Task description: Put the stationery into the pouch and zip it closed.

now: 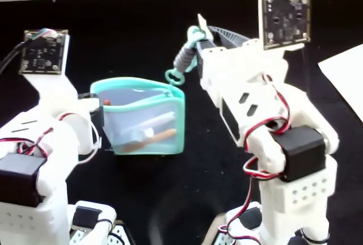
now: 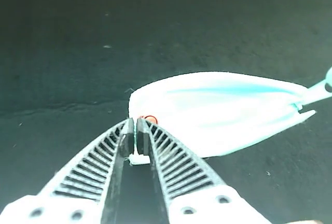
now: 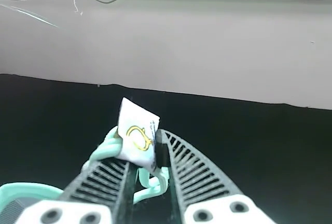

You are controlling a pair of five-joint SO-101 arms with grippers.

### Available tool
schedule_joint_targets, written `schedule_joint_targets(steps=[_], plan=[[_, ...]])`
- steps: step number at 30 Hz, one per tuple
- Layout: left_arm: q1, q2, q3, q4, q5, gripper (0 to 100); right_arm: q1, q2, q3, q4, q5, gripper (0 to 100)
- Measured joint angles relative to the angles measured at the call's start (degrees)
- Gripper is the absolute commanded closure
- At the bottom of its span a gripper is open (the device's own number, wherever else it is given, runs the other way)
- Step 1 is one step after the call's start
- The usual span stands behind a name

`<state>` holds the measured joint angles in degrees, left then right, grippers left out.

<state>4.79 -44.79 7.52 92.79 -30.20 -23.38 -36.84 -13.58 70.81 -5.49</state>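
While the left gripper (image 2: 136, 124) pinches one end of the pouch (image 1: 142, 114) and the right gripper (image 3: 155, 142) clamps its pull tag (image 3: 136, 133) at the other, the stationery (image 1: 148, 138) lies inside and the zip is still open.

Left gripper (image 2: 138, 125) closed, low; right gripper (image 3: 150, 143) closed, raised; both arms bent.

This looks like a robotics lab or hobby workbench. A black tabletop (image 1: 142, 41) carries a left arm (image 1: 45, 137) and a right arm (image 1: 266, 97), both of white plastic, with red and black wires (image 1: 249, 168) left exposed and a bare camera board (image 1: 285, 15) on the wrist. Behind it stands a plain white wall (image 3: 207, 42) with a thin cable (image 3: 104, 1) hanging loose. A paper sheet (image 1: 346, 75) lies at the edge.
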Motion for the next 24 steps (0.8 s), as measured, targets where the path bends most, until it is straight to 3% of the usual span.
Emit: schedule_joint_targets(steps=[9,13,24], plan=[[3.5,0.6,0.8,0.6,1.6,76,0.0,-0.1,-2.6,7.0,-0.1,99.2],[3.7,1.1,-0.1,1.3,5.8,76,0.1,-0.3,-3.1,10.1,-0.1,99.2],[3.8,0.7,-18.5,7.3,9.6,76,0.1,-0.3,-3.3,10.6,-0.1,99.2]])
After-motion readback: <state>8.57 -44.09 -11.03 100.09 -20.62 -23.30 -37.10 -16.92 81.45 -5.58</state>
